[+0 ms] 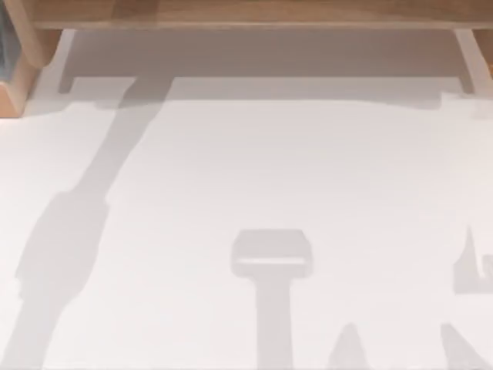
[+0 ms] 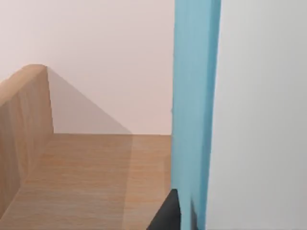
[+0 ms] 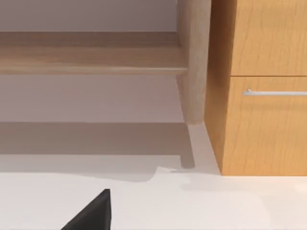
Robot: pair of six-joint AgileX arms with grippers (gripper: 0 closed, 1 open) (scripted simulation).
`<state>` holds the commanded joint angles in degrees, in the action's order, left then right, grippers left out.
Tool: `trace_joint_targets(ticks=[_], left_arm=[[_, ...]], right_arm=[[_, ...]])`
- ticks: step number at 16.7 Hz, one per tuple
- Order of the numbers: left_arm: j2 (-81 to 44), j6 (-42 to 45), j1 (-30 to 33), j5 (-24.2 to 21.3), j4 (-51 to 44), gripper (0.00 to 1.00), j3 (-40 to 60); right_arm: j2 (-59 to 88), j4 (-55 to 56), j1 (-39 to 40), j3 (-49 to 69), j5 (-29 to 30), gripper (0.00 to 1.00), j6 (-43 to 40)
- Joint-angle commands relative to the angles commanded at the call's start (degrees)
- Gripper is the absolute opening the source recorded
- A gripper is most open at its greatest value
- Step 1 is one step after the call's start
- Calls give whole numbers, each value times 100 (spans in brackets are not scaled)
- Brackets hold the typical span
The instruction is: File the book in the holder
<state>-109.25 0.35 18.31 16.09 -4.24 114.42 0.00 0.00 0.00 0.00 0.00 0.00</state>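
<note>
A: Where is the book?

B: The thin blue upright book [image 2: 194, 110] stands just beside our left gripper [image 2: 168, 215], long axis vertical, over the wooden holder [image 2: 72, 167].

A: Gripped?

B: We cannot tell; the right arm idles.

The counter [image 1: 246, 193] is white and smooth, with soft grey shadows lying on it. Along its far edge runs a light wooden shelf [image 1: 246, 11] on a wooden post [image 3: 194, 62] — beside it stands a wooden cabinet [image 3: 264, 120] with a silver drawer handle [image 3: 276, 92].
</note>
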Motion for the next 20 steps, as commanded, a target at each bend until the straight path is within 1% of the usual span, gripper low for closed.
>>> trace_joint_targets(ticks=[5,6,15,20], left_arm=[[0,0,0,0,0,2,0],[0,0,0,0,0,0,0],[2,8,21,-6,-15,0,23],[-141,7,17,5,-400,0,552]], right_arm=[[0,0,0,0,0,100,0],[0,0,0,0,0,100,0],[0,0,0,0,0,100,0],[0,0,0,0,0,100,0]])
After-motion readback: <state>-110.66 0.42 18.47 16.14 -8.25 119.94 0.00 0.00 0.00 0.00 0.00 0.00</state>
